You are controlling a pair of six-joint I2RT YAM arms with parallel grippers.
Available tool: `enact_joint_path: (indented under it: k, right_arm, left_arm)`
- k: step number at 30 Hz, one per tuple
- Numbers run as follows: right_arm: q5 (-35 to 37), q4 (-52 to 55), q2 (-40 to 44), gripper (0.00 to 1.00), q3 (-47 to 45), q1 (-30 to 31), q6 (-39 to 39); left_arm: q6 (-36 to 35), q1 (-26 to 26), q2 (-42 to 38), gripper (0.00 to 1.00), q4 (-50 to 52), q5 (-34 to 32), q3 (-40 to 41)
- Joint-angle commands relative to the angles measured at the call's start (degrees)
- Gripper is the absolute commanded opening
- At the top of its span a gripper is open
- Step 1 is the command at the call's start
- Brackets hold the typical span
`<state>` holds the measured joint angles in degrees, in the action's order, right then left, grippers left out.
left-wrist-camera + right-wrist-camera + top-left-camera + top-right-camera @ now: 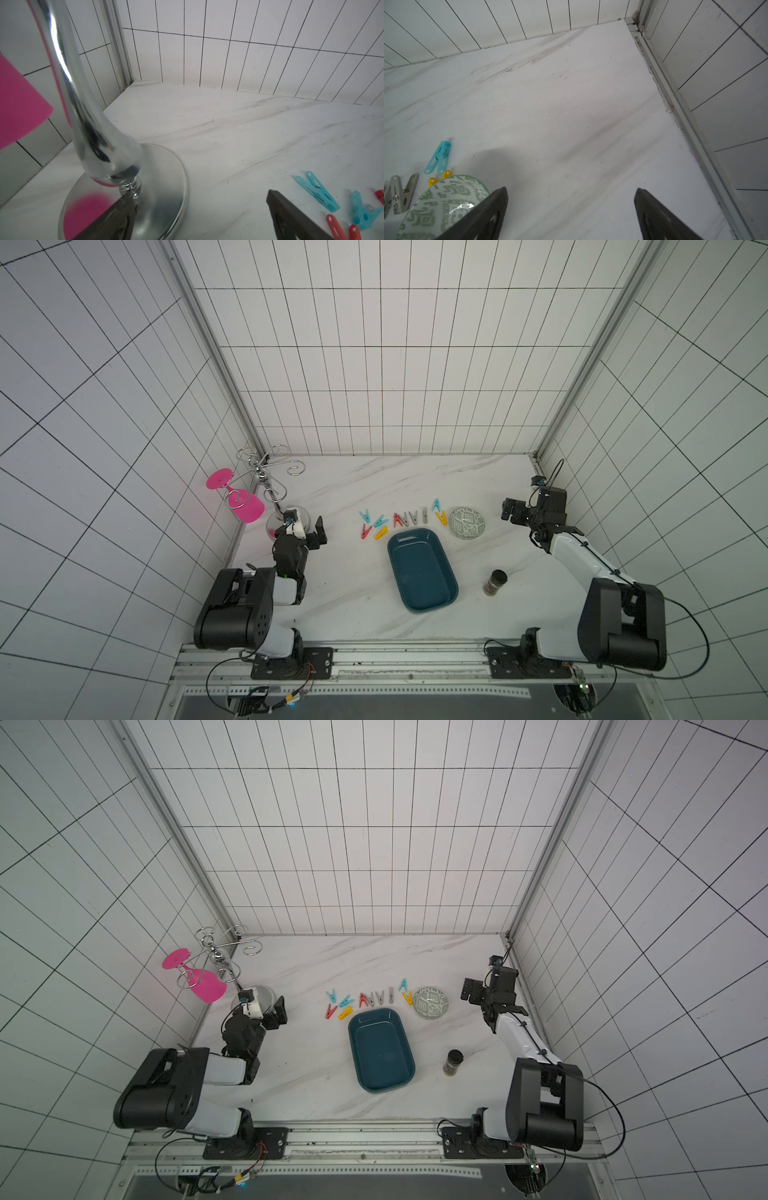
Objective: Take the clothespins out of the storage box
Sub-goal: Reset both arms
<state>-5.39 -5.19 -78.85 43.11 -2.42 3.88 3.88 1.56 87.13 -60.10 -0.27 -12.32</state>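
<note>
The dark teal storage box (422, 570) (380, 1050) lies mid-table, and its floor shows nothing inside. Just behind its far end, the clothespins lie in a row on the marble: light blue (365, 515), red (365, 531), yellow (380, 534) and grey (412, 517) ones. My left gripper (319, 534) (199, 194) hovers left of the row, open and holding nothing; blue clothespins (318, 193) lie beside it. My right gripper (510, 512) (571, 189) is right of the row, open and holding nothing, over bare table. A blue clothespin (439, 158) shows to one side.
A green-white patterned bowl (467, 522) (446, 203) sits between the clothespin row and my right gripper. A dark spice jar (494, 583) stands right of the box. A chrome glass rack (270, 485) (93, 135) with a hanging pink glass (245, 506) stands close behind my left gripper.
</note>
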Motion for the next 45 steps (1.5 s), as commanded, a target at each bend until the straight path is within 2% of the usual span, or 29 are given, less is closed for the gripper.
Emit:
enact_joint_path:
  k: [1, 4, 10, 12, 15, 20, 22, 23, 26, 28, 31, 34, 36, 37, 39, 41, 44, 45]
  right_arm:
    - [-3.5, -13.4, 0.9, 0.99, -5.3, -1.3, 0.3]
    - [-5.8, -19.2, 0.4, 0.99, -8.3, -1.5, 0.2]
    - [-6.4, -22.5, 1.3, 0.99, -10.6, -3.5, 1.1]
    - [-8.0, -25.1, 1.1, 0.98, -12.1, -4.1, -1.1]
    - [-9.2, -27.2, -0.6, 0.99, -14.0, -5.6, -0.1]
    - [-13.6, -37.4, -4.2, 0.99, -18.2, -7.6, 0.9]
    - [-16.2, -42.5, -6.1, 0.99, -20.0, -7.7, 0.3]
    - [-16.9, -46.4, -7.1, 0.98, -20.8, -7.7, 0.2]
    - [-16.7, -43.2, -6.0, 0.99, -20.4, -7.7, -0.4]
    - [-16.9, -45.9, -6.4, 0.99, -21.3, -7.7, -0.3]
    - [-17.3, -48.3, -6.1, 0.98, -23.0, -7.6, -0.8]
    - [-16.9, -55.4, -7.7, 0.99, -26.9, -7.0, -1.9]
    - [-17.0, -67.8, -13.2, 0.99, -28.6, -7.0, 0.0]
    - [-17.3, -66.4, -12.4, 0.98, -28.3, -7.6, 0.1]
    - [-16.9, -55.3, -8.3, 0.99, -26.2, -7.3, -1.6]
    - [-18.7, -57.1, -11.6, 0.99, -24.1, -7.1, -1.3]
    - [-18.0, -47.6, -9.2, 0.99, -21.8, -6.2, -3.3]
    - [-18.2, -49.6, -10.1, 0.98, -22.1, -6.2, -3.0]
  left_arm:
    - [-1.6, 0.1, 1.0, 0.99, -6.1, 3.4, -0.8]
    - [-1.2, 0.1, 0.9, 0.99, -6.1, 1.8, -0.7]
    - [1.6, 0.1, 1.3, 0.99, -9.4, -4.5, 0.7]
    - [2.9, 0.1, 1.0, 0.99, -8.4, -7.0, 0.5]
    - [4.3, 0.1, 0.8, 0.99, -5.5, -10.6, -0.8]
    - [0.8, -0.9, 0.7, 0.99, -1.6, -5.2, -2.9]
    - [-1.5, -2.9, 0.7, 0.99, -1.0, -6.3, -3.3]
    - [-2.7, -4.0, 0.9, 0.99, -1.4, -7.2, -3.3]
    - [-5.3, -7.3, 1.7, 0.99, -5.4, -11.7, -1.7]
    - [-6.4, -9.2, 3.0, 0.99, -9.0, -15.2, -0.6]
    - [-7.5, -10.5, 4.2, 0.99, -14.0, -16.8, 1.2]
    - [-8.1, -11.1, 5.1, 0.99, -17.0, -17.5, 2.2]
    - [-8.5, -11.5, 5.9, 0.99, -18.8, -17.9, 2.7]
    - [-8.7, -11.7, 6.4, 0.99, -20.1, -18.1, 2.9]
    - [-9.1, -12.0, 6.7, 0.99, -20.9, -18.5, 3.3]
    - [-9.0, -12.1, 6.7, 0.99, -21.0, -18.7, 3.4]
    - [-8.9, -11.9, 6.7, 0.99, -21.0, -18.2, 3.4]
    - [-8.7, -11.6, 6.7, 0.99, -20.9, -17.8, 3.3]
